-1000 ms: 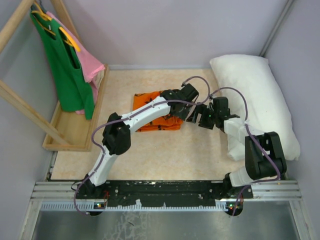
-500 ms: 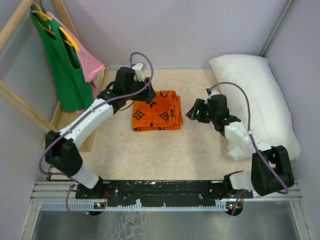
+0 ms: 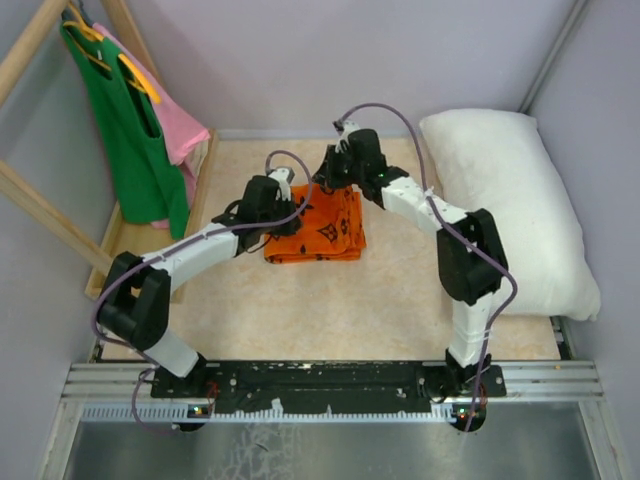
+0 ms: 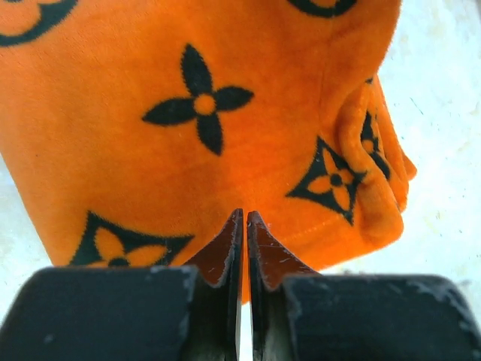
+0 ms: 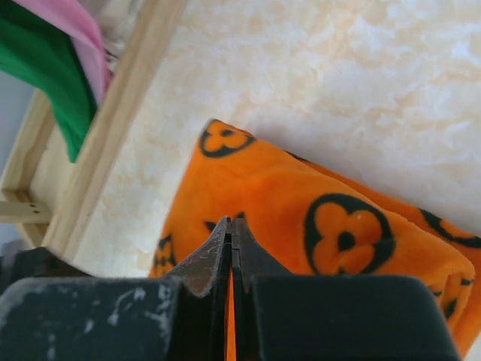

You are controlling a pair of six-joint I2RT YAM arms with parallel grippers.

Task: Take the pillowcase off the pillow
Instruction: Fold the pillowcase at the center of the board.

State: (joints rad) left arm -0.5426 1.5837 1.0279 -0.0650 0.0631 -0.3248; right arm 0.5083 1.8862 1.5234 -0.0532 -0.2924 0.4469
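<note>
The orange pillowcase (image 3: 322,228) with black motifs lies folded flat on the table, apart from the white pillow (image 3: 520,200) at the right. My left gripper (image 3: 297,208) hovers at the pillowcase's left side. In the left wrist view its jaws are together with only a sliver between them (image 4: 245,219), and the pillowcase (image 4: 188,135) fills the view beyond them. My right gripper (image 3: 326,181) reaches over the pillowcase's far edge. Its jaws are pressed shut (image 5: 231,226) above the orange pillowcase (image 5: 331,218). I see no fabric pinched in either gripper.
A wooden rack (image 3: 150,265) stands at the left, with a green top (image 3: 130,130) and a pink garment (image 3: 178,130) hanging on it. The right wrist view also shows the rack's base (image 5: 120,128) and the green top (image 5: 45,71). Grey walls enclose the table.
Both grippers have closed. The right arm swung from beside the pillow over to the pillowcase's far edge. The left gripper moved from the pillowcase's right side to its left side.
</note>
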